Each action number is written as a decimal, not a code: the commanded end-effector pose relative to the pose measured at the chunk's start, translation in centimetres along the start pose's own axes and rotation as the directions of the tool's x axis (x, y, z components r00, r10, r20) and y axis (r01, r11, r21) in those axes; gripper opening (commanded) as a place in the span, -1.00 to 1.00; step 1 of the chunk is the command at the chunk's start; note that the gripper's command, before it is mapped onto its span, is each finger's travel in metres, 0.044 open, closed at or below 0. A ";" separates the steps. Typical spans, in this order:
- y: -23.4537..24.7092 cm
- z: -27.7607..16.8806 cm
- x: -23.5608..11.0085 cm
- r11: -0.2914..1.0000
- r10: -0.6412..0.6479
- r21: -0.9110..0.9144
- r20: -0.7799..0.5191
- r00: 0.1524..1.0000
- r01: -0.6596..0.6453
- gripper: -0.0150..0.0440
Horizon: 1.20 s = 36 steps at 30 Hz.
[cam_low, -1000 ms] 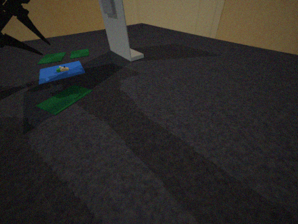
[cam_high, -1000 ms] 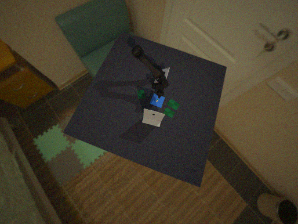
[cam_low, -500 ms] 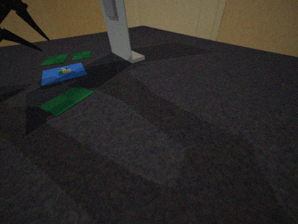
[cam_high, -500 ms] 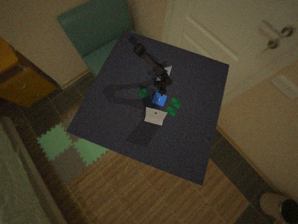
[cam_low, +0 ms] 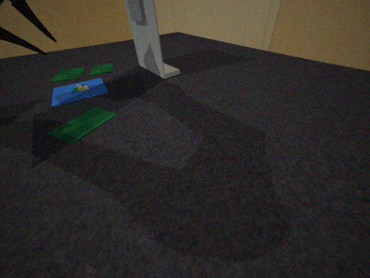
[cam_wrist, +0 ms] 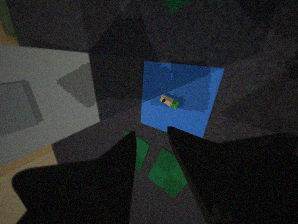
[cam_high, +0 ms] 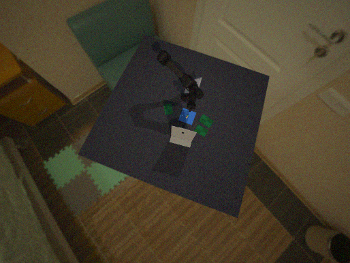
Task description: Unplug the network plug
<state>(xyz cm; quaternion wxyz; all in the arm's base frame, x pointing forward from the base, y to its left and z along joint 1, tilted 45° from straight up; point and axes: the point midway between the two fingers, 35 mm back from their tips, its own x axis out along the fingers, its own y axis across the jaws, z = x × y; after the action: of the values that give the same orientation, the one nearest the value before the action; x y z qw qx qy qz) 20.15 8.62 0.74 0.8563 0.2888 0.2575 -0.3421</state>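
The plug (cam_high: 186, 116) (cam_low: 83, 88) (cam_wrist: 169, 101), small, tan with a green end, lies on the blue marked square (cam_high: 191, 120) (cam_low: 59, 101) (cam_wrist: 155, 119), near its middle. The upright light panel (cam_high: 180, 140) (cam_low: 149, 47) (cam_wrist: 75, 110) stands beside the square; no plug shows in it. My gripper (cam_low: 51, 47) (cam_wrist: 151, 133) is partly open with nothing between its fingertips. It hangs in the air above the table, clear of the plug and of the panel.
Green flat patches lie near the square: one (cam_high: 168, 109) (cam_low: 84, 124) on one side, two more (cam_high: 206, 120) (cam_low: 68, 74) (cam_wrist: 169, 172) on the other. A small white piece (cam_high: 198, 81) is partly behind the arm. The dark table (cam_high: 136, 143) (cam_low: 216, 180) holds all of these.
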 end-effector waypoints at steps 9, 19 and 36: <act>1.0 0.3 -1.5 1.000 0.012 0.016 0.005 1.000 -0.012 0.04; 0.9 0.3 -2.1 1.000 0.004 -0.001 0.007 1.000 -0.004 0.04; 3.7 0.0 -5.4 1.000 0.011 -0.003 -0.009 1.000 -0.011 0.04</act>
<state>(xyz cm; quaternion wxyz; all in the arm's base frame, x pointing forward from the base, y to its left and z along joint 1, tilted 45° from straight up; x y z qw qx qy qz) 19.48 12.51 4.88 0.8592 0.2880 0.2595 -0.3339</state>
